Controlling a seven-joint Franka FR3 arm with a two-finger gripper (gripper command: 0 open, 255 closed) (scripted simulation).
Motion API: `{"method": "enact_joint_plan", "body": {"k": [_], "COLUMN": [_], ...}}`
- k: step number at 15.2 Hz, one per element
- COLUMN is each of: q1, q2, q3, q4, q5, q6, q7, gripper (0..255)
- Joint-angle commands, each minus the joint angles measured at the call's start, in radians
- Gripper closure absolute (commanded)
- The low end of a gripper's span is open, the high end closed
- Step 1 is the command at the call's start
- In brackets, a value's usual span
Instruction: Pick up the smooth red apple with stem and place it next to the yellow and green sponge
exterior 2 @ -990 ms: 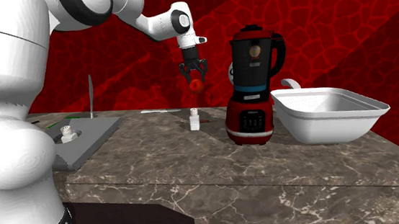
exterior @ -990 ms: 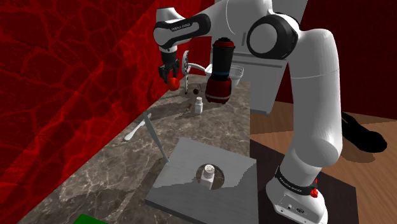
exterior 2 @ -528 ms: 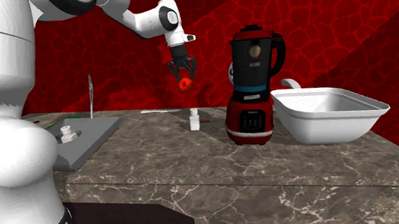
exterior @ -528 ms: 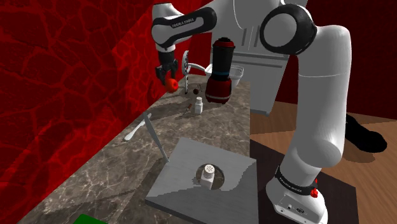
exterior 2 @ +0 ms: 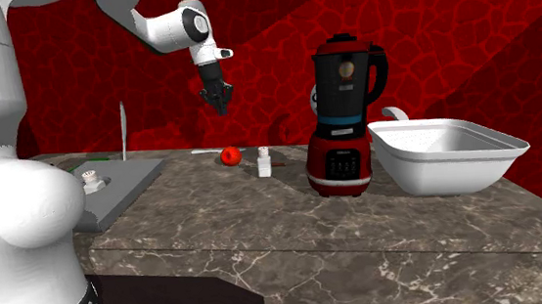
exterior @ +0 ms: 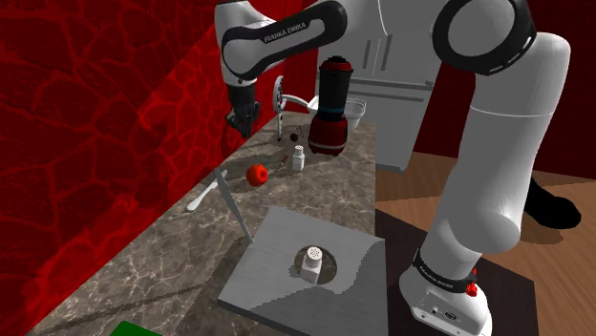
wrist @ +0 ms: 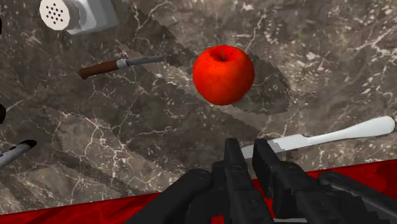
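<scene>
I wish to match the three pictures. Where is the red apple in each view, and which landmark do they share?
Shoulder view: the red apple lies on the marble counter, left of centre.
Second exterior view: the apple lies left of centre, below the gripper.
Wrist view: the apple lies beyond the gripper, apart from it.
Shared landmark: the small white shaker near the apple.

Definitely looking at a home kitchen here. Spotting a marbled stone worktop (exterior 2: pixel 294 223) running along a red wall (exterior: pixel 86 115), carrying a red blender (exterior 2: pixel 343 121) and a white basin (exterior 2: pixel 446 153) toward one end, plus a shaker (exterior 2: pixel 263 161) mid-worktop and a white table knife (wrist: pixel 331 135) lying by the back edge. Also seeing wooden flooring (exterior: pixel 420 205) below.
</scene>
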Motion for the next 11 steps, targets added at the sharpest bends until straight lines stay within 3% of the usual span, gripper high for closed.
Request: {"method": "enact_joint_plan", "body": {"k": [1, 3, 4, 5, 11], "q1": [0.021, 0.043, 0.03, 0.03, -0.022], "q2": [-0.031, -0.061, -0.05, -0.05, -0.177], "q3": [0.015, 0.034, 0.023, 0.023, -0.025], "q4": [-0.039, -0.075, -0.064, -0.064, -0.46], "q5": [-0.004, -0.007, -0.005, -0.005, 0.109], "q6": [0.002, 0.003, 0.005, 0.005, 0.464], "q7": [0.039, 0.083, 0.057, 0.057, -0.097], "gripper": [255, 255, 255, 0, 0]}}
